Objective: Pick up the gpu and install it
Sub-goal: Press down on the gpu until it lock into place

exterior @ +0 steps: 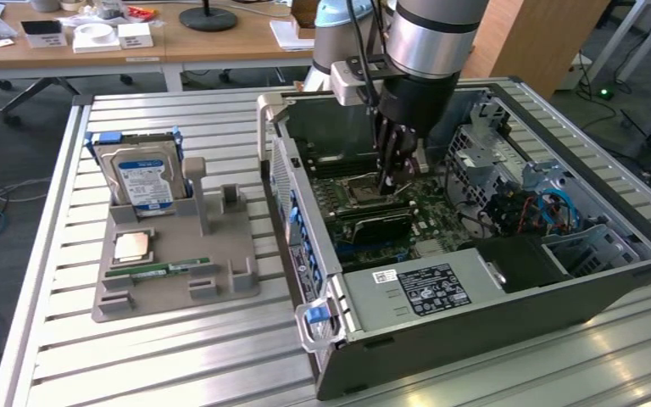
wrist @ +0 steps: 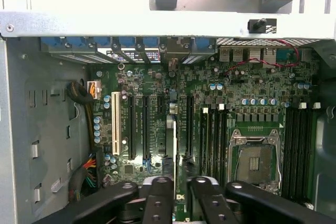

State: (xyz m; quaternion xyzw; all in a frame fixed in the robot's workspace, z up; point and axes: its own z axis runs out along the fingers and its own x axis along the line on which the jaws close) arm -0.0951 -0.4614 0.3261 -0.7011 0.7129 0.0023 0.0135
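Note:
The gpu [wrist: 171,140] is seen edge-on in the wrist view as a thin pale strip. It stands upright among the long black expansion slots of the green motherboard [wrist: 252,103]. My gripper [wrist: 181,182] hangs right over the card's near end, its two black fingers [wrist: 160,187] a narrow gap apart with the board showing between them. In the exterior view the gripper [exterior: 388,182] reaches straight down into the open computer case [exterior: 473,288], just above the motherboard.
On the exterior view's left a grey parts holder [exterior: 173,280] carries a hard drive [exterior: 145,174], a processor chip [exterior: 133,246] and a green memory stick [exterior: 173,267]. The CPU socket [wrist: 254,161], memory slots and cables lie close around the gripper. Case walls hem it in.

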